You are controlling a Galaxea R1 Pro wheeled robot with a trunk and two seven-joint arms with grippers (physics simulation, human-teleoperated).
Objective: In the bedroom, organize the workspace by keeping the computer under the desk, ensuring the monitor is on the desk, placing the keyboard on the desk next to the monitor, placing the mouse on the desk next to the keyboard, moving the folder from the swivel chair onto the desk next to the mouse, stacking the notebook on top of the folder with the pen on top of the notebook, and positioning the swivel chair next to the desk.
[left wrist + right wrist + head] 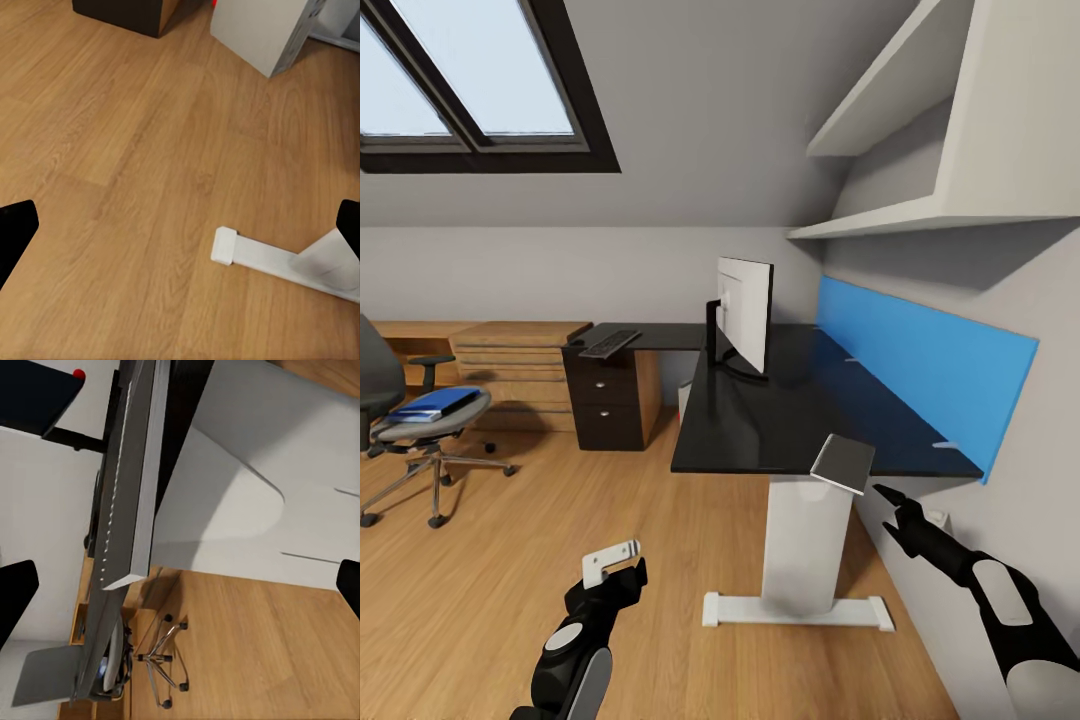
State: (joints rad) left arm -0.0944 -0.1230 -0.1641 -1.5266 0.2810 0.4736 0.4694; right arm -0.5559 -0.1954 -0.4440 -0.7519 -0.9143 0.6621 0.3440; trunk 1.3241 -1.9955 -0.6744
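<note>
Head view: the black L-shaped table [780,420] stood against the right wall, its long axis running away from the robot along the blue wall panel [920,350]. The monitor [745,312] stood upright on the table, seen nearly edge-on, its screen facing right. The keyboard [610,343] lay on the far left wing of the table, above the dark drawer unit [605,405], well apart from the monitor. The swivel chair [420,430] stood at left, well apart from the table, with the blue folder [435,403] flat on its seat, long axis running toward the upper right. Left end effector [622,566] hung over the wooden floor [560,520], fingers spread, holding nothing. Right end effector [895,505] was beside the table's near edge, fingers apart and empty.
</note>
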